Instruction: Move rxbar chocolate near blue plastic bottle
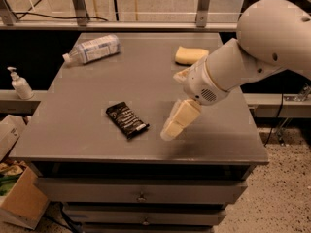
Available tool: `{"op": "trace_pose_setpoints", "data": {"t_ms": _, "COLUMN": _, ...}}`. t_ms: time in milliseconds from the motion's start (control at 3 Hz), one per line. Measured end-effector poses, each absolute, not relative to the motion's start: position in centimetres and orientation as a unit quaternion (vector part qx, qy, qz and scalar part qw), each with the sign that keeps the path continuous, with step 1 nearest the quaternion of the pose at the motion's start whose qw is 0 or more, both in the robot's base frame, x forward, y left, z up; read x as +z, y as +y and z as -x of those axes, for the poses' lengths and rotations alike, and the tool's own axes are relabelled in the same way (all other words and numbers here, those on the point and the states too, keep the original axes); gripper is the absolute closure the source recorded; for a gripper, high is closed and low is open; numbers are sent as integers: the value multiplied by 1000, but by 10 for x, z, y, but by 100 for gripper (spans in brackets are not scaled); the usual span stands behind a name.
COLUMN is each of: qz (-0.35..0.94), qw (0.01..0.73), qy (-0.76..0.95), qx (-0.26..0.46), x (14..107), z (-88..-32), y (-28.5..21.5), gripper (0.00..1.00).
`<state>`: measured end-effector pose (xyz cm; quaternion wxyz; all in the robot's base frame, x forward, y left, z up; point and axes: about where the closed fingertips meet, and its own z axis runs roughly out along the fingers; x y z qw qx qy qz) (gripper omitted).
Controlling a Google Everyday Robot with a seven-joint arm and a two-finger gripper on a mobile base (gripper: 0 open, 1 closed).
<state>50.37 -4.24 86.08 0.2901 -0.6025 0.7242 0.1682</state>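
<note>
The rxbar chocolate (127, 120), a flat black wrapper with white lettering, lies on the grey table top near the front middle. The blue plastic bottle (92, 49) lies on its side at the far left corner of the table. My gripper (172, 125) hangs just above the table, a short way right of the bar and not touching it. It holds nothing that shows.
A pale yellow sponge (190, 55) lies at the back right of the table (73, 130). A white pump dispenser (19, 84) stands on a ledge to the left. Cardboard boxes (17, 198) sit on the floor at lower left. Drawers are below the table top.
</note>
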Motion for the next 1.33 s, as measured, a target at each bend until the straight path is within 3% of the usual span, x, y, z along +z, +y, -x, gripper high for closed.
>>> {"op": "trace_pose_setpoints", "data": {"t_ms": 333, "qz": 599, "qw": 323, "qy": 706, "qx": 196, "x": 845, "z": -511, "y": 26, "gripper": 0}}
{"op": "trace_pose_setpoints", "data": {"t_ms": 1333, "qz": 600, "qw": 332, "qy": 705, "qx": 182, "x": 836, "z": -524, "y": 34, "gripper": 0}}
